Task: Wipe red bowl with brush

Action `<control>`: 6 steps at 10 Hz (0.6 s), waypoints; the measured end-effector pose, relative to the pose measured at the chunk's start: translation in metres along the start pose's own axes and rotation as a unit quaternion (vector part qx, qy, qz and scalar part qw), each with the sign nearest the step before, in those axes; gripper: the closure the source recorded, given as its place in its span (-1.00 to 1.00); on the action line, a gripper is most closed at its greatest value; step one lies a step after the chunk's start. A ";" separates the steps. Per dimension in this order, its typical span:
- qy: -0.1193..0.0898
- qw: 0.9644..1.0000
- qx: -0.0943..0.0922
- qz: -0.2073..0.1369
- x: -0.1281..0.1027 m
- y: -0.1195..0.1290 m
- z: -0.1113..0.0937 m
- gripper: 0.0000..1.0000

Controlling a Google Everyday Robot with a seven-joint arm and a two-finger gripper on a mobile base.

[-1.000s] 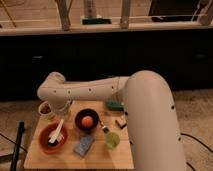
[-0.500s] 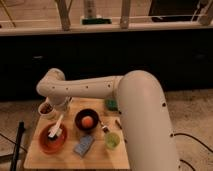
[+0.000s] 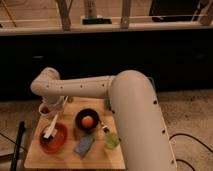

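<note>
One brush point(image 3: 51, 126) lay with its dark end in the red bowl point(image 3: 53, 138) on the surface point(image 3: 70, 159) | pincer point(image 3: 56, 106) was over the handle top, grip hidden, cannot tell | best: sweep softly round the inside, keep the bowl from sliding.

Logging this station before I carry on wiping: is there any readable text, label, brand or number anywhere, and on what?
None can be read.
The red bowl, brush, dark bowl, blue-grey sponge and white robot arm show no print.
The gripper hangs above the red bowl, also unmarked.
</note>
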 end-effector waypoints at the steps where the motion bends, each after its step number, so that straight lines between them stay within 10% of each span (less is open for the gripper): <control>1: -0.004 1.000 0.000 -0.001 -0.003 0.001 0.001 1.00; 6: -0.007 1.000 0.001 0.014 -0.008 0.010 -0.002 1.00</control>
